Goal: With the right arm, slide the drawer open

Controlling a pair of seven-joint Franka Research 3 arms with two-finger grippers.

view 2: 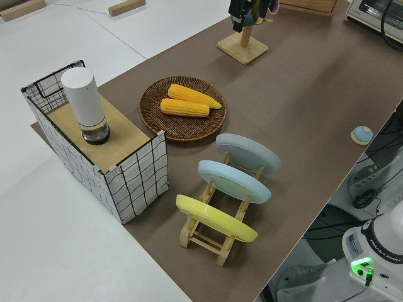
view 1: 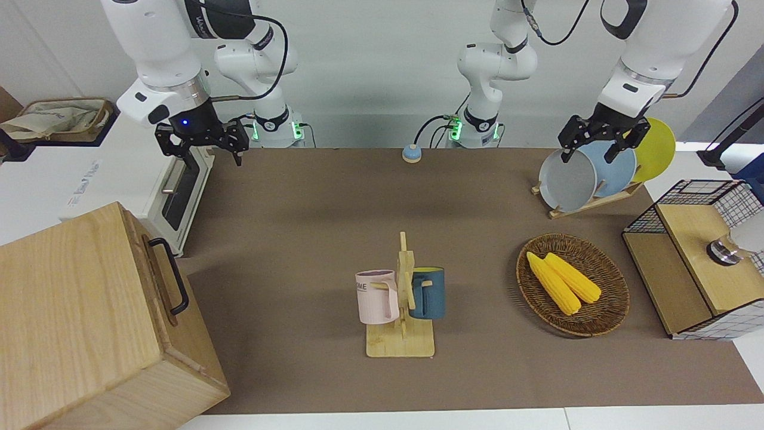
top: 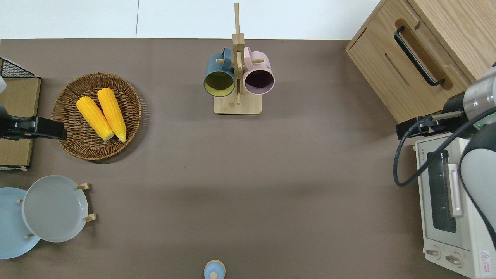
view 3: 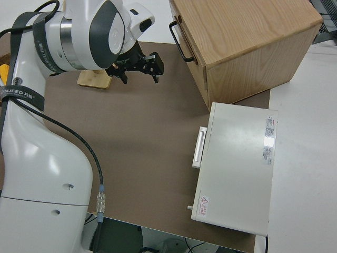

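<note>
Drawer: your drawer (top: 407,68) is sitting flush in the pale-wood cabinet (view 1: 71,310) at the right arm's end of the table, farther from the robots than the toaster oven (view 3: 237,168); its front is facing the table's middle.
Handle: the black bar handle (view 1: 170,276) is standing free, with nothing touching it.
Right arm: your right arm (view 1: 161,54) is reaching down from its base with the wrist's blue light showing; it is hanging in the air, apart from the drawer.
Right gripper: your right gripper (view 1: 206,152) is hanging over the gap between the cabinet and the toaster oven, fingers pointing down and spread, holding nothing.
Left arm: parked; its gripper (view 1: 597,146) is spread too.
Toaster oven: white, with a silver handle, sitting just beside the cabinet and nearer to the robots.
Mug rack: a wooden mug rack (view 1: 403,322) is carrying a pink mug (view 1: 377,295) and a dark blue mug (view 1: 428,292) near the table's middle.
Basket: a wicker basket (view 1: 609,310) is holding two corn cobs (view 1: 561,282) toward the left arm's end.
</note>
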